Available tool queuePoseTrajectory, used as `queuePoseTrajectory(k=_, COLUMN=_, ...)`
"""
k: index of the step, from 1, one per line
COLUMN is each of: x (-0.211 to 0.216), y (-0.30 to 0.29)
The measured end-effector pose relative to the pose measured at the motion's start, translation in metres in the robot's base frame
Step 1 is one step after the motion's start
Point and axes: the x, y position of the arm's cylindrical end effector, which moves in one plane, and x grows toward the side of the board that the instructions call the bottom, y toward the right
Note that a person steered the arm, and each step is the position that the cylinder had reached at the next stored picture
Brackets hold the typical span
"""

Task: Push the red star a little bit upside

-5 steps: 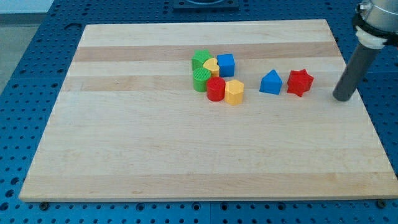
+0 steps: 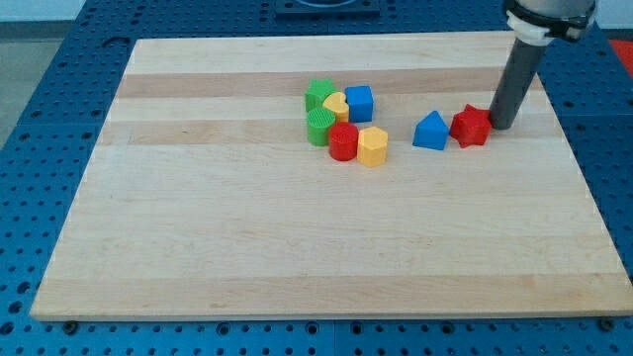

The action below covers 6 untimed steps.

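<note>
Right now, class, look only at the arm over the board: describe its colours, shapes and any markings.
It ends in a straight dark grey cylindrical rod; my tip is plain and blunt. Above the rod sits a white ring under a wider dark collar. No cables, labels or markings show, and the rest of the arm is out of frame.

Red star (image 2: 472, 126): small, chunky, glossy plastic block w/ short blunt points, lying flat on the wooden counter (image 2: 297, 247). Sits in the view's upper right part, well in from the counter's right edge. Its left side is just beside a blue triangular block (image 2: 430, 132); whether they touch can't be told. My tip (image 2: 499, 125) is right against the star's right side, at about the star's upper half. Star looks upright, not tipped.
</note>
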Motion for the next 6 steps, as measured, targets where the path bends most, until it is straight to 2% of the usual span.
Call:
queuePoseTrajectory(k=1, x=0.010, y=0.000)
queuePoseTrajectory(k=3, x=0.068, y=-0.015)
queuePoseTrajectory(k=4, x=0.071, y=-0.045)
queuePoseTrajectory(k=6, x=0.052, y=-0.057)
